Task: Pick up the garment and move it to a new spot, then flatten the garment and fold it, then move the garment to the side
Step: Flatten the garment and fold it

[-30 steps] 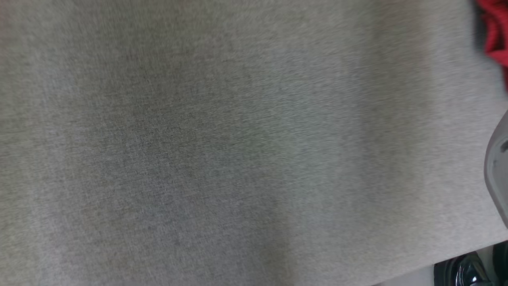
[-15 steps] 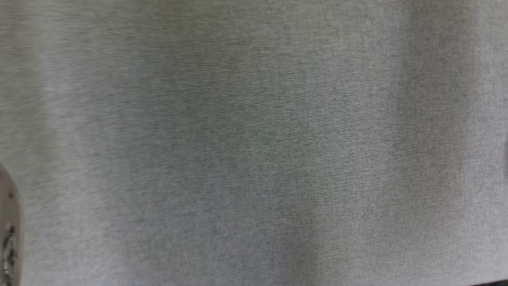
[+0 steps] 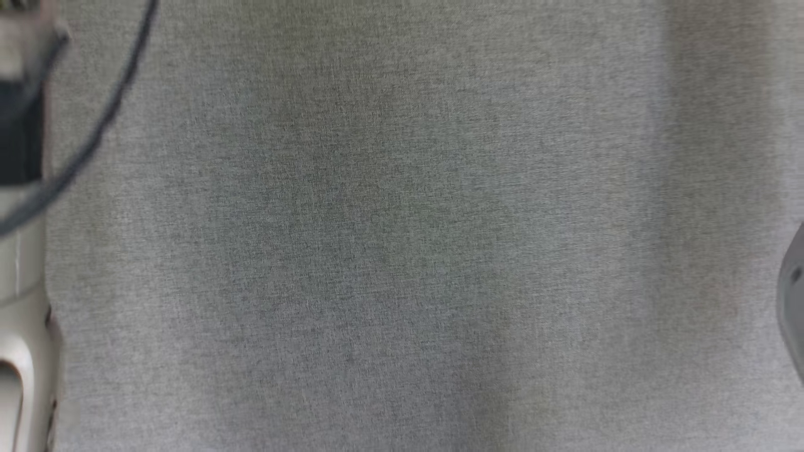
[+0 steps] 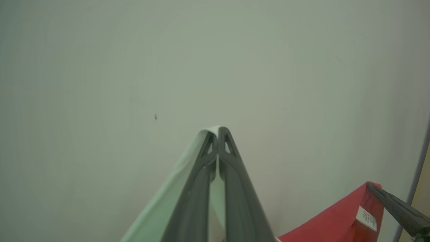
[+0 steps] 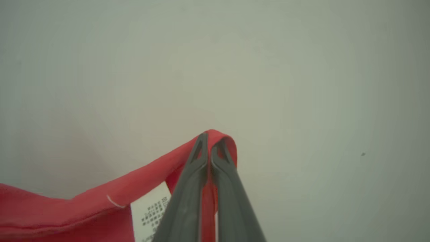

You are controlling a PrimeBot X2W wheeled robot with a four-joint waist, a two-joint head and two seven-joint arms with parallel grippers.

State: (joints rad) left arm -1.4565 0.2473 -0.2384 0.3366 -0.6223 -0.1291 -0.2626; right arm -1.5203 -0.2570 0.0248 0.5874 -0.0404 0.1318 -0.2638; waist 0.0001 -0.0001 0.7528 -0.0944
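Right gripper (image 5: 209,143) clamps the red garment (image 5: 84,208) at its tips; left gripper (image 4: 218,134) clamps pale green cloth (image 4: 161,208).

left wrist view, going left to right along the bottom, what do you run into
pale green cloth → left gripper, shut on that cloth → red garment → right gripper at the garment's upper right corner

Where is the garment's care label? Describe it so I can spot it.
In the right wrist view, find the red garment pinched by the right gripper. Beneath its folded edge, just left of the fingers, sits the care label: the one white patch, printed with small dark text.
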